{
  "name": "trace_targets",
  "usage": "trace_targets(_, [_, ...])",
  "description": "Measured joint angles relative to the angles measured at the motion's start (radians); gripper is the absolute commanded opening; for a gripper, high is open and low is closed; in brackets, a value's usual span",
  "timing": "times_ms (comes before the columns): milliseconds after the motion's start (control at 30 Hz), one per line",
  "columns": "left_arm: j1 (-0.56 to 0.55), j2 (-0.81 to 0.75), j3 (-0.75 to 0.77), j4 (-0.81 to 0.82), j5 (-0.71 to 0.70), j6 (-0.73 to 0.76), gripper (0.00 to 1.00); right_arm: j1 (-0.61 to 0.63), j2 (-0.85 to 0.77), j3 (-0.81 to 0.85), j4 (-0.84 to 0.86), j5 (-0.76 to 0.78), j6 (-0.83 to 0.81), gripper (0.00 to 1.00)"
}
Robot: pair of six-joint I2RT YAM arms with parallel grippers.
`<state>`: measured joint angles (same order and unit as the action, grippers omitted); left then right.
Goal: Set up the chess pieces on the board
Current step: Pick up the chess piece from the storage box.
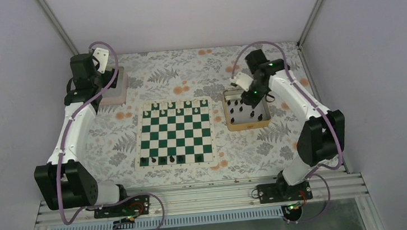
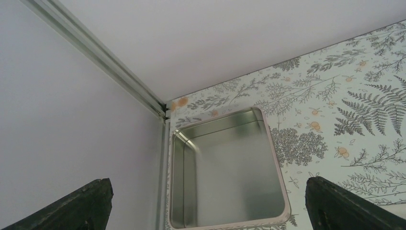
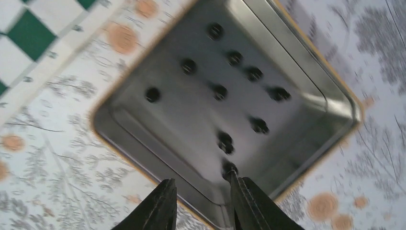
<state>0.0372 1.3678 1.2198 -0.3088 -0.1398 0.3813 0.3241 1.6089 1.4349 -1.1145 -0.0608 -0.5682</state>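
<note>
Seen from above, the board point(image 1: 176, 132) carries a few black chess pieces point(image 1: 163, 160) on its near row, and the right gripper point(image 1: 252, 109) hangs over the gold-rimmed tray point(image 1: 247, 126) to the right of the board. In the left wrist view, the left gripper point(image 2: 206, 211) has its fingers wide apart and holds nothing. In the right wrist view the fingers point(image 3: 160, 206) are apart around nothing, so fetching the next piece probably calls for centring over it, lowering and closing.

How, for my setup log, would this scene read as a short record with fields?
board: green-and-white mat, mid-table
placed black pieces: several, near row only
gold-rimmed tray: right of board
loose black pieces: about ten, in gold-rimmed tray
pale tray: far left, no pieces visible
left gripper: open, above pale tray
right gripper: open, empty, above gold-rimmed tray
</note>
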Motion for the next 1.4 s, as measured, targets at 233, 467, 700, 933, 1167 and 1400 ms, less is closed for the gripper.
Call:
trace_targets(233, [0.000, 0.007, 0.000, 0.001, 0.001, 0.000, 1.00, -0.137, 0.011, -0.068, 0.027, 0.029, -0.022, 0.30])
trace_targets(467, [0.000, 0.016, 0.000, 0.009, 0.001, 0.000, 1.00, -0.136, 0.056, -0.124, 0.061, 0.047, -0.025, 0.29])
trace_targets(700, [0.000, 0.018, 0.000, 0.014, 0.002, 0.000, 1.00, -0.136, 0.133, -0.125, 0.105, 0.068, -0.023, 0.29])
trace_targets(933, [0.000, 0.018, 0.000, 0.028, 0.008, 0.000, 1.00, -0.136, 0.177, -0.125, 0.136, 0.080, -0.023, 0.29])
trace_targets(1167, [0.000, 0.018, 0.000, 0.030, 0.010, 0.000, 1.00, -0.136, 0.220, -0.125, 0.146, 0.080, -0.025, 0.27])
trace_targets(1400, [0.000, 0.018, 0.000, 0.030, 0.010, 0.000, 1.00, -0.136, 0.225, -0.125, 0.154, 0.076, -0.025, 0.26])
